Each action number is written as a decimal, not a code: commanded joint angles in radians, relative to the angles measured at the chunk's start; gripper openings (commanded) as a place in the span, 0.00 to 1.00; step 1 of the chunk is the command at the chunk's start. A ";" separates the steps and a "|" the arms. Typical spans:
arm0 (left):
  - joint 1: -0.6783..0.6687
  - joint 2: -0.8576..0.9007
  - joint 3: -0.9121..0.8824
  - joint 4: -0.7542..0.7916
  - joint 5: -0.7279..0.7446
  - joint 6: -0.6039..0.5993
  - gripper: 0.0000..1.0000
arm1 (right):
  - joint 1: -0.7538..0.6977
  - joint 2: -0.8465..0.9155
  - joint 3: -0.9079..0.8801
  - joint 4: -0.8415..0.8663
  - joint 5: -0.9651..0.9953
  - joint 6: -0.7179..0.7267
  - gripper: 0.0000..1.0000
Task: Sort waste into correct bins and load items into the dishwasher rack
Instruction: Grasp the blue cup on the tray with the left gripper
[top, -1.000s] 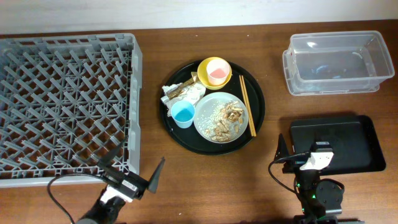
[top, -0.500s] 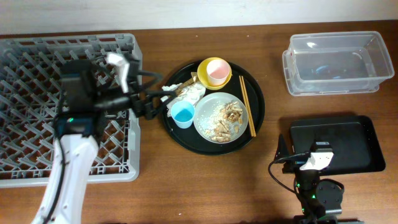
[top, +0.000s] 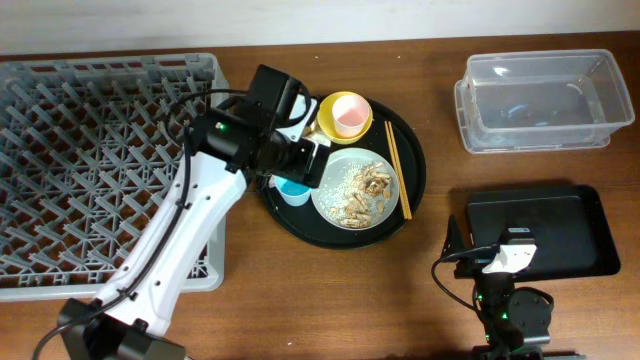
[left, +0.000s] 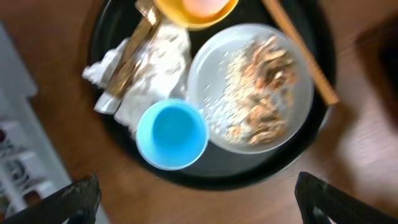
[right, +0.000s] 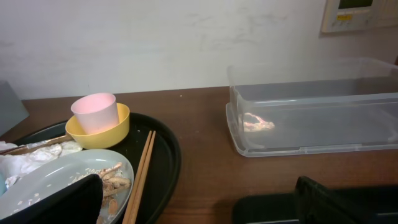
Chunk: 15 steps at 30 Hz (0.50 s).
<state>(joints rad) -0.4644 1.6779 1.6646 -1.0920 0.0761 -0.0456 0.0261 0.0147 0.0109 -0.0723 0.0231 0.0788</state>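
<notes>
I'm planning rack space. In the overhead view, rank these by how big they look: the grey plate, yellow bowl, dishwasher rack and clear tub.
Largest to smallest:
1. dishwasher rack
2. clear tub
3. grey plate
4. yellow bowl
No two look close enough to tie.

Ref: grey plate, flat, beige-brown scraps on it.
12 o'clock: yellow bowl, pink cup upright inside.
3: chopsticks, parallel.
9: blue cup, mouth up.
10: crumpled napkins, brownish wrapper on top.
Far 9: grey rack.
2: clear tub.
4: flat black tray.
</notes>
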 joint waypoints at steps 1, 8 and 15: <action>-0.005 0.052 0.023 0.004 0.059 0.000 0.99 | 0.006 -0.006 -0.005 -0.006 0.015 0.004 0.98; -0.112 0.252 0.023 0.006 -0.246 -0.221 0.56 | 0.006 -0.006 -0.005 -0.006 0.015 0.004 0.98; -0.116 0.336 0.023 0.016 -0.200 -0.299 0.36 | 0.006 -0.006 -0.005 -0.006 0.015 0.004 0.99</action>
<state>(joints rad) -0.5804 1.9888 1.6752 -1.0760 -0.1425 -0.3073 0.0261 0.0147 0.0109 -0.0723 0.0231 0.0792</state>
